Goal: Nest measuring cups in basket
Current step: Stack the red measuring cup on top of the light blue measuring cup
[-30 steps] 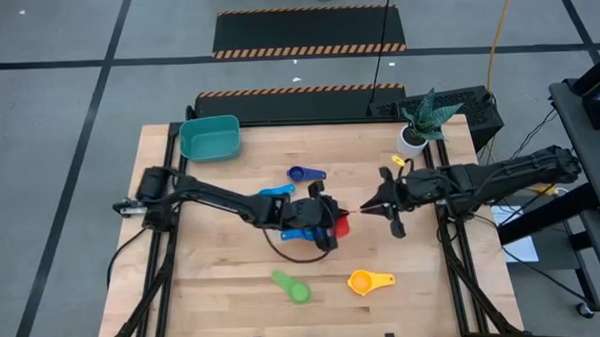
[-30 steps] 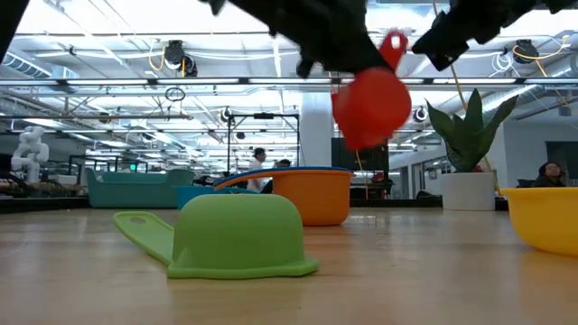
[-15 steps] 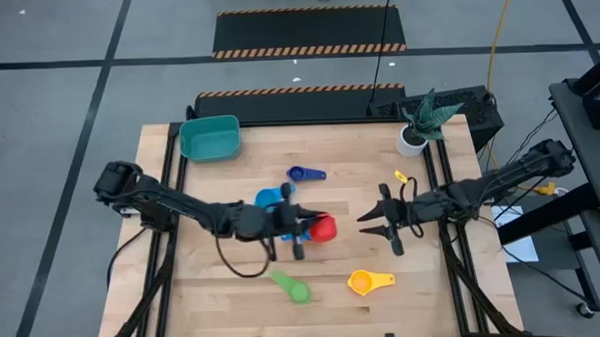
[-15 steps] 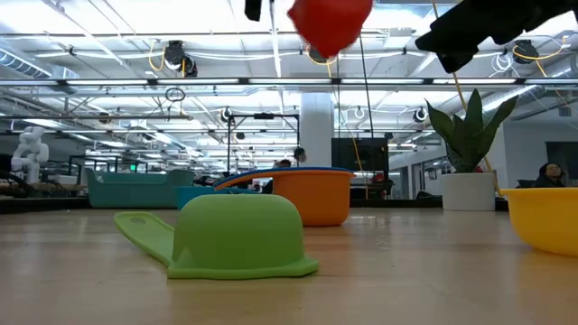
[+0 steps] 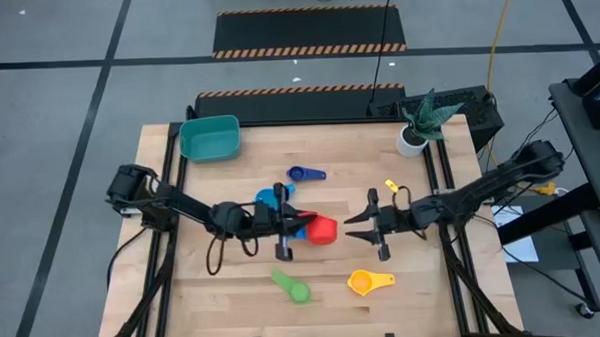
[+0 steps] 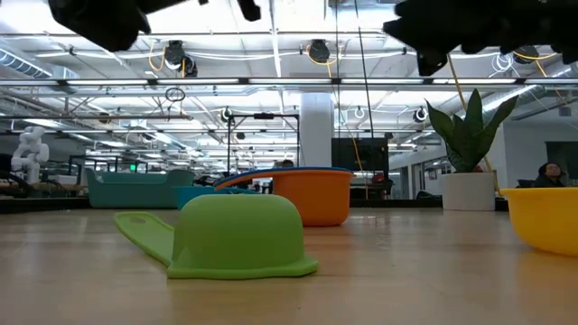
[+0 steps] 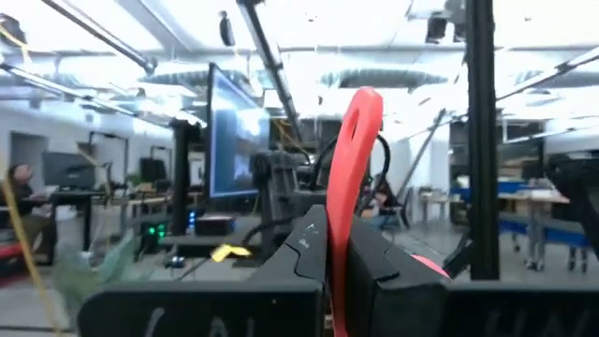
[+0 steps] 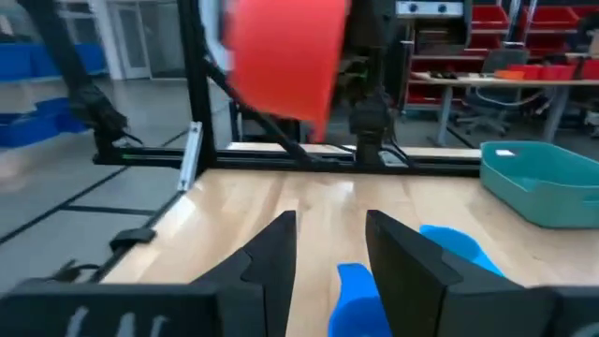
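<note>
Left gripper (image 5: 300, 227) was over the middle of the bench (image 5: 215, 302), fingers clamped together on the flat handle of the red cup (image 5: 322, 230). The cup was held clear of the wood; in the left wrist view its handle (image 7: 351, 187) stood on edge between the dark fingers.

Right gripper (image 5: 354, 227) was just beside the red cup on the far side from the left gripper, fingers (image 8: 271, 251) apart with nothing between them. In the right wrist view the red cup (image 8: 281, 58) hung ahead of and above those fingers.

Blue cup (image 5: 269, 199) lay on the bench close behind the left gripper; dark blue cup (image 5: 302, 173) a little farther back. Green cup (image 5: 292, 286) and orange cup (image 5: 367, 281) sat near the front edge, well apart from each other. In the low view the green cup (image 6: 230, 236) was upside down. A small yellow tag was on the right arm's cable.

Basket (image 5: 211, 140) sat at the back left corner of the bench, no cups visible in it. A potted plant (image 5: 419, 124) stood at the back right corner.
</note>
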You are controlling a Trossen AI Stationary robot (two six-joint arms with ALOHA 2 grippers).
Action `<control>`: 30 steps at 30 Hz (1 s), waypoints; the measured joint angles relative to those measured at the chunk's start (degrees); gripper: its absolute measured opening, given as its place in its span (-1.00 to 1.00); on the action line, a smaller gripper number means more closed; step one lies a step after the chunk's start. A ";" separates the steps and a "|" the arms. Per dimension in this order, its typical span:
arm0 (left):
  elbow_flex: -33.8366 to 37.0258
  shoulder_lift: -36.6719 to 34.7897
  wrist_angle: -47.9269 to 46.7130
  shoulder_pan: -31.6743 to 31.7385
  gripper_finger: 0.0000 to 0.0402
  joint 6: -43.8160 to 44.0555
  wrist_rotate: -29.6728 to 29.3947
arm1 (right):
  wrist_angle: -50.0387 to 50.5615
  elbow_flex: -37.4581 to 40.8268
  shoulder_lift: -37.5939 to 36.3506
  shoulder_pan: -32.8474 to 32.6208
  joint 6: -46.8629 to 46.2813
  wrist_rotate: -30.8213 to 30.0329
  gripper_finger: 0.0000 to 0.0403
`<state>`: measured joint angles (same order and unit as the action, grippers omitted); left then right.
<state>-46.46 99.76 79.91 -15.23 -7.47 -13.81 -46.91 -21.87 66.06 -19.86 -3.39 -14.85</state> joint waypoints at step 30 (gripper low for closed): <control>-2.56 3.16 -0.80 0.53 -0.98 -3.36 1.98 | -3.29 -5.92 7.76 -0.90 2.87 0.11 -0.41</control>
<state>-49.01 102.91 79.11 -14.70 -10.83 -11.84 -50.20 -27.79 73.82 -20.75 -0.53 -14.73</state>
